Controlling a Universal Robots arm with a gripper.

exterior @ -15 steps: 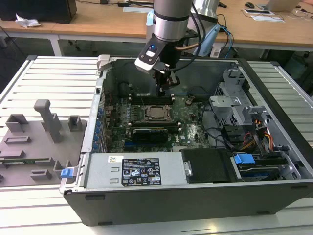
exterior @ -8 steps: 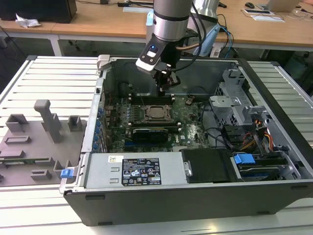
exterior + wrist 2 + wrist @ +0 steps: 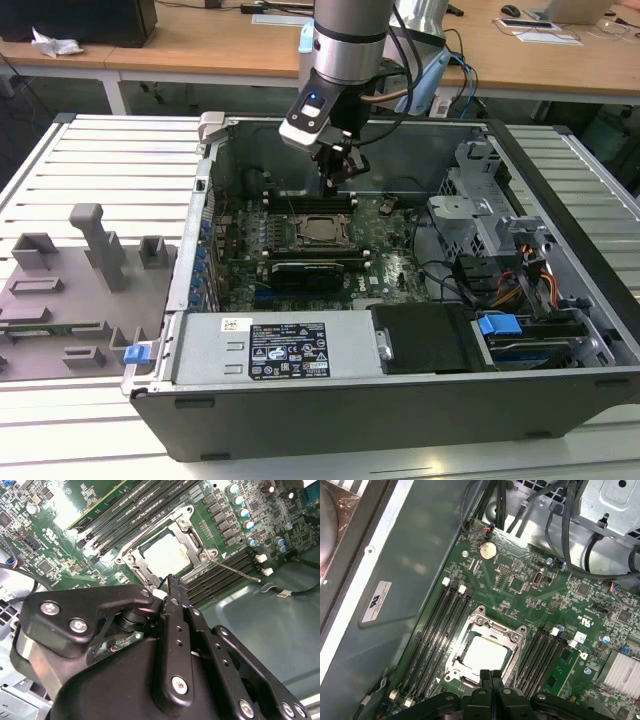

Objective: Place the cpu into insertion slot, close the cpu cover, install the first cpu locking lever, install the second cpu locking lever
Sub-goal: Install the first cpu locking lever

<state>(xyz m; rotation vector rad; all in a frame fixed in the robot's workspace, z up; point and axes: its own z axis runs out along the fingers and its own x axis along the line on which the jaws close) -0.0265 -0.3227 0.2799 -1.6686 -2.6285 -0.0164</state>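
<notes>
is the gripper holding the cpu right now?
No: in the first wrist view the cpu lies flat inside the window of the cpu cover, and the gripper is shut with nothing between its fingers.

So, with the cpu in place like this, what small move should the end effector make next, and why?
Probably move the shut end effector over to the thin locking lever and press it down. The cpu already lies under the closed cpu cover, while that lever juts out away from the cover, seemingly unlatched.
</notes>
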